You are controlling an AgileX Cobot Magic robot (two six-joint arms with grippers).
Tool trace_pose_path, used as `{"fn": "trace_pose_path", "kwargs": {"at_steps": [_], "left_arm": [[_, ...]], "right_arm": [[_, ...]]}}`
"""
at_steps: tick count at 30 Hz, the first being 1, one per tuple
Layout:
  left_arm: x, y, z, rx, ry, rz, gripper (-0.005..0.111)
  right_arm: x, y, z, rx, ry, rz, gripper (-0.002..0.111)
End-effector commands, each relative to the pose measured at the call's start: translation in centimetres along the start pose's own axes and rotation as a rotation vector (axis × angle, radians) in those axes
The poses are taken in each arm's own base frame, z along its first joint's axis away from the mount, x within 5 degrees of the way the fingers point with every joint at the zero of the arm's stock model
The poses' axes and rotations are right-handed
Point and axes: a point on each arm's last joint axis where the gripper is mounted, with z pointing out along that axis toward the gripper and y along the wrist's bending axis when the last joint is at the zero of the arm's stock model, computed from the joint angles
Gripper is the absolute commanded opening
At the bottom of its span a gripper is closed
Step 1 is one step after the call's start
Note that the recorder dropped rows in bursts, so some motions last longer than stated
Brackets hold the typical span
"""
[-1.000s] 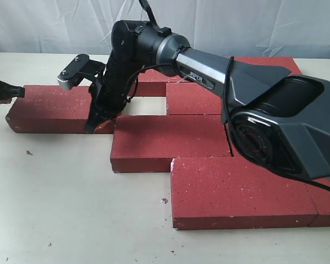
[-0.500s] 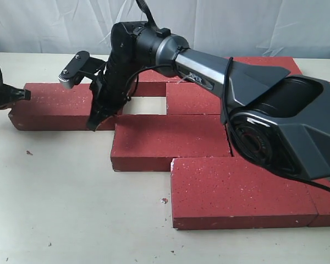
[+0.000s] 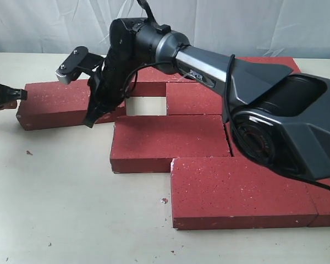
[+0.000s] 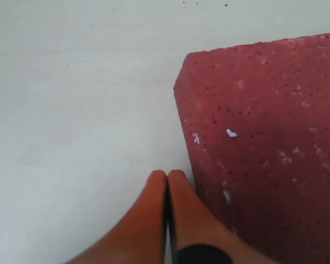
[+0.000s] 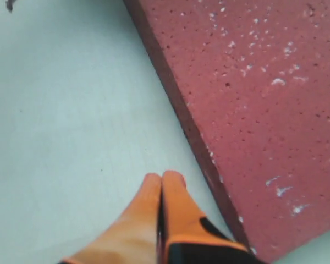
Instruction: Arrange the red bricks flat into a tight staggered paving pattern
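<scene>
Several red bricks lie flat on the pale table. The leftmost brick (image 3: 60,102) lies apart from the rest, with a small gap beside the back-row bricks (image 3: 195,98). A middle brick (image 3: 168,140) and a front brick (image 3: 242,190) step down to the right. My right gripper (image 3: 91,119) reaches across, shut, its tips against the leftmost brick's front edge; in its wrist view the tips (image 5: 163,177) hover over the table beside that brick (image 5: 253,93). My left gripper (image 3: 20,94) is shut at that brick's left end, its tips (image 4: 168,176) next to the brick (image 4: 264,154).
The right arm's dark body (image 3: 286,126) spans the right half of the exterior view over the bricks. A bare patch of table (image 3: 146,105) shows between the leftmost brick and the back row. Small crumbs (image 3: 164,201) lie in front of the bricks. A white curtain hangs behind.
The leftmost brick has slid right and slightly back toward the other bricks, narrowing the gap. Both shut grippers moved along with it.
</scene>
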Motion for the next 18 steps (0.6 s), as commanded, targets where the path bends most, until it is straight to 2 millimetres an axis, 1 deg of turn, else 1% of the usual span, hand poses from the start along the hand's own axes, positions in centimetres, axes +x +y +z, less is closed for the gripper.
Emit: {"fn": "trace_pose_path", "kwargs": {"at_steps": [1,3,4,5,7,13,18], "left_arm": [[-0.2,0.0,-0.2,0.003,-0.008,-0.004,0.000],[-0.2,0.0,-0.2,0.003,-0.008,-0.004,0.000],[-0.2,0.0,-0.2,0.003,-0.008,-0.004,0.000],[-0.2,0.0,-0.2,0.003,-0.008,-0.004,0.000],[-0.2,0.0,-0.2,0.002,-0.010,-0.008,0.000],[-0.1,0.0,0.0,0.011,-0.005,-0.020,0.000],[0.0,0.1,0.2,0.008,-0.001,-0.022,0.000]], "right_arm": [[-0.8,-1.9,-4.2,0.155,-0.035,0.085,-0.001],[0.0,-3.7,-4.9,0.230,-0.041,0.243,-0.001],[0.4,-4.3,-5.1,0.239,-0.046,0.317,-0.001],[0.8,-4.7,-4.9,0.242,-0.041,0.340,-0.001],[1.6,-5.5,-4.6,0.243,-0.026,0.360,-0.001],[3.2,-6.8,-1.7,0.263,-0.014,0.386,-0.001],[3.6,-7.3,0.0,0.280,-0.050,0.393,-0.001]]}}
